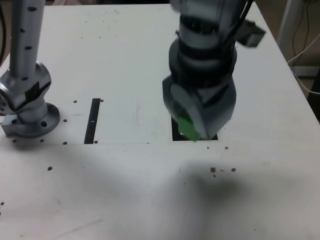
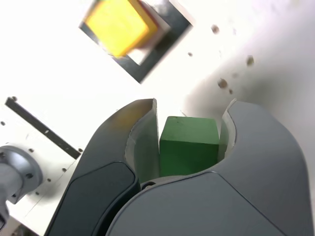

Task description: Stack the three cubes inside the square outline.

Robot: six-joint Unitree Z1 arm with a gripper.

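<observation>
The dark grey gripper [image 2: 189,120] is clamped on 1 small matte green cube [image 2: 189,143]. At its 11 o'clock in the wrist view, a matte yellow cube [image 2: 118,25] sits within the thick black square outline [image 2: 141,70], a red edge [image 2: 151,18] showing beneath it.

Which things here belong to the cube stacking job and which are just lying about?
Job: green cube in the gripper; yellow cube, red edge showing beneath it; square outline.
Lying about: black strip; metal arm base; table.
</observation>
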